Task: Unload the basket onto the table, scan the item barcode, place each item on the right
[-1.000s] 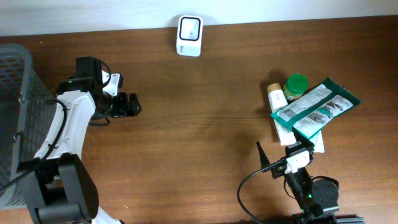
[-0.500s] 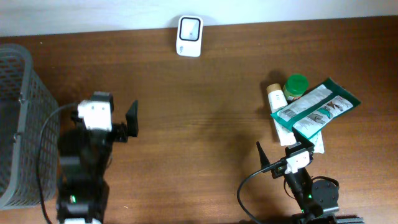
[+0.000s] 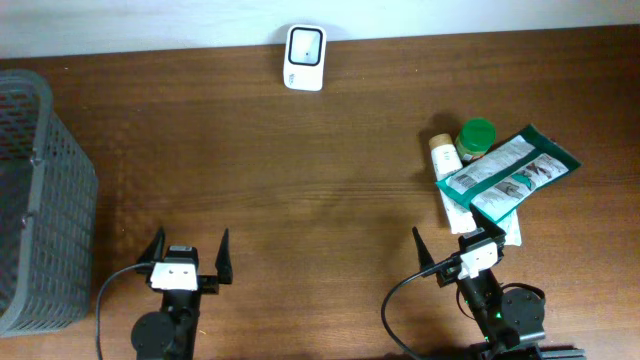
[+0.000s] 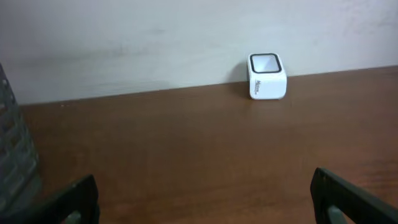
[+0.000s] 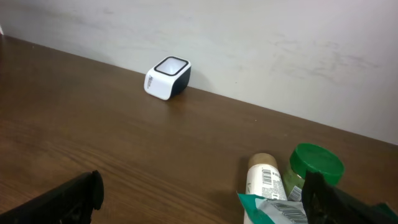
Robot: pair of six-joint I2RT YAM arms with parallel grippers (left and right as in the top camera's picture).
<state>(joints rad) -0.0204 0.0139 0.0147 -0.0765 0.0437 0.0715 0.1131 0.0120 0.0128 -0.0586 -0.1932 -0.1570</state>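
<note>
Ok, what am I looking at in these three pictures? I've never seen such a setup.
Two robot arms sit at a wooden table. One picture looks straight down; the other two come from cameras on each wrist, so the dark prongs at the bottom are the arm's own fingers. The left hand and right hand are open and empty. A white scanner stands at the far edge, a grey basket on the left, and a bottle, tube and packet lie piled on the right.
</note>
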